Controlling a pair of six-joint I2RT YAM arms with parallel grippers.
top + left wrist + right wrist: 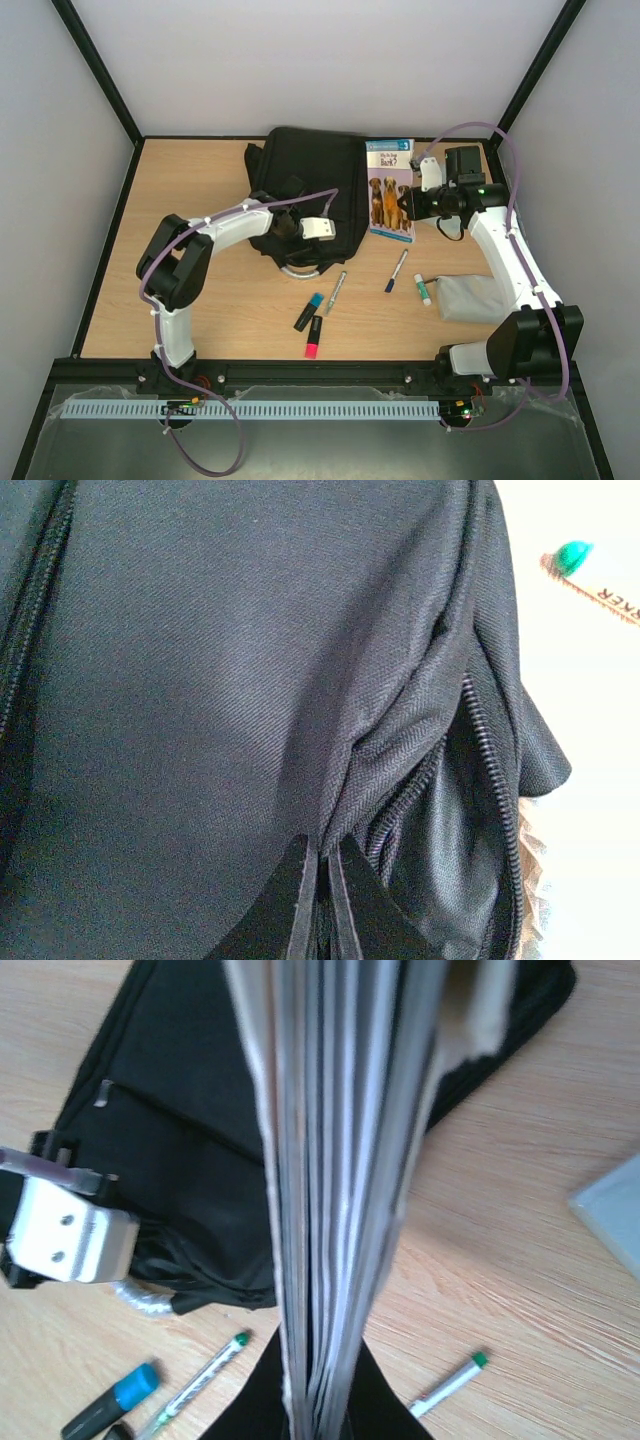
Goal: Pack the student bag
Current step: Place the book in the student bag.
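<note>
The black backpack (305, 185) lies flat at the far middle of the wooden worktop (190, 175), with its grey looped handle (300, 270) pointing toward the arms. The left hand (322, 880) is over the near part of the backpack. Its two dark fingers (297, 905) are together and pinch a raised fold of black fabric right beside a zip (490, 750) that gapes open along the backpack's edge. The right hand (318, 1360) is clamped on a thin picture book (390, 190) with three dogs on its cover. The book is held by its right edge, just to the right of the backpack. In the right wrist view its pages (330, 1160) run edge-on straight up from between the fingers, slightly fanned, with the backpack behind them. Loose items lie on the worktop nearer the arms. A grey marker (336, 290) lies just below the handle, with a blue-capped highlighter (308, 312) and a pink-ended highlighter (314, 337) close together beneath it. To the right are a white pen with a dark blue end (396, 270) and a short white stick with a green cap (423, 290). The stick lies just beside a pale grey pouch (470, 297), which is close to the right arm. None of these items touches the backpack, and whether the book's left edge rests on it cannot be told.
</note>
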